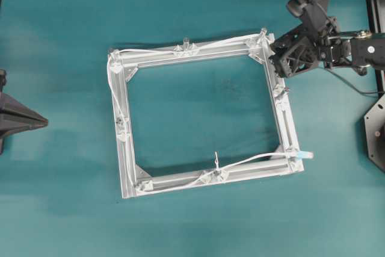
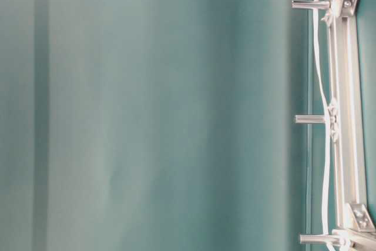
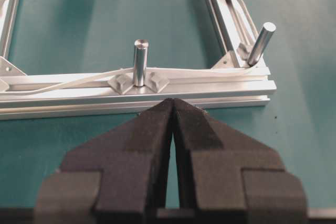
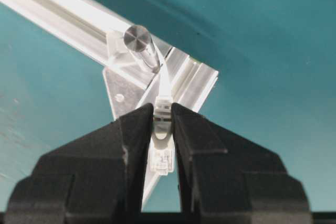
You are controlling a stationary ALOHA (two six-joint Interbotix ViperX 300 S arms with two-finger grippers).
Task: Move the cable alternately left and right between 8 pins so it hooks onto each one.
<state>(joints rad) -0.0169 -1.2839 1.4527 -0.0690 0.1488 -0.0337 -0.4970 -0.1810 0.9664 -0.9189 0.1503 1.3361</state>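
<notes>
Clamping the cable by its clear plug, my right gripper has its two black pads pressed against the plug's sides, with the plug's body hanging in the gap between them. From the plug the white cord runs straight up to a shiny pin standing at a corner of the aluminium frame.

Seen from overhead, the cable runs from that top right corner along the top bar, past the pin at that bar's middle, down the left bar and then along the bottom bar, ending at a pale tip that sticks out just beyond the bottom right corner. A small white tie stands up from the cord near the middle of the bottom bar. My right gripper sits just outside the frame's top right corner, close to the corner pin.

My left gripper hangs apart from the frame, its pads drawn together with only a thin slit between them, gripping nothing. Beyond its tips a bar carries a length of cord that passes behind an upright pin and reaches a tilted-looking pin at the corner.

All of it lies on a teal table.
</notes>
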